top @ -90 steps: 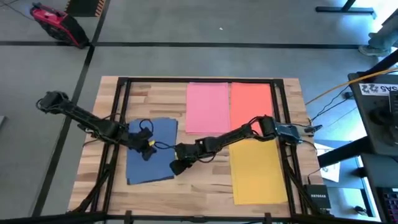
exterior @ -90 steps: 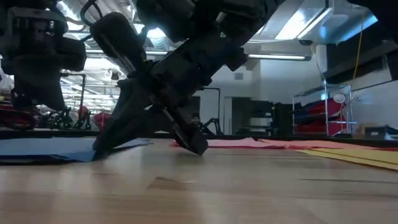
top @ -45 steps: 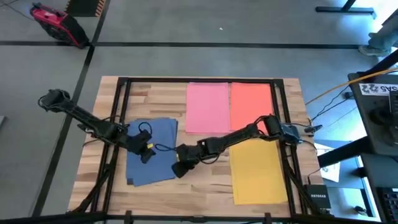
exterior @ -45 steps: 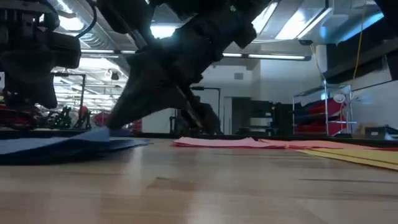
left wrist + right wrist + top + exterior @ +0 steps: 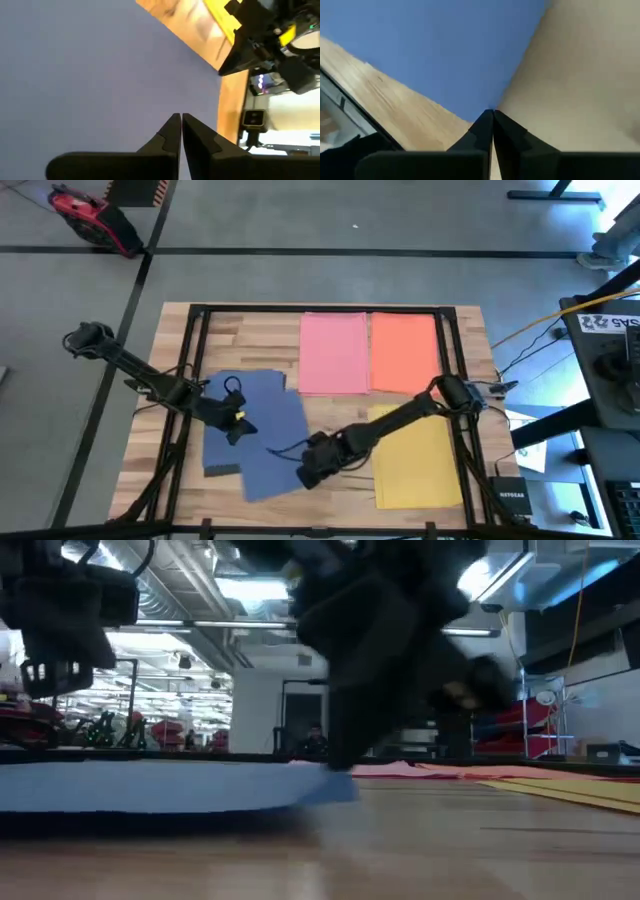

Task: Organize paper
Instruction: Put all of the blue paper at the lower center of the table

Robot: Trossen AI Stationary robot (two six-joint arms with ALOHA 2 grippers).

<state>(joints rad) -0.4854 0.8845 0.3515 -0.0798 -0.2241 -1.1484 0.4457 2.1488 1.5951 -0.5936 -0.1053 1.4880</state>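
A small black box [image 5: 511,494] is lying on the bench's near right corner. It is showing white lettering reading "NETGEAR".

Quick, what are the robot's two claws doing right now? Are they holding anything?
Left gripper: shut, fingertips down on the blue paper.
Right gripper: shut, pinching the blue paper's edge.

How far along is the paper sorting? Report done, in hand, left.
Done: the pink sheet and orange-red sheet lie side by side at the far edge, with the yellow sheet nearer. In hand: the right gripper pinches the blue sheet's edge; the left gripper is shut over it. Left: the blue sheet lies askew.
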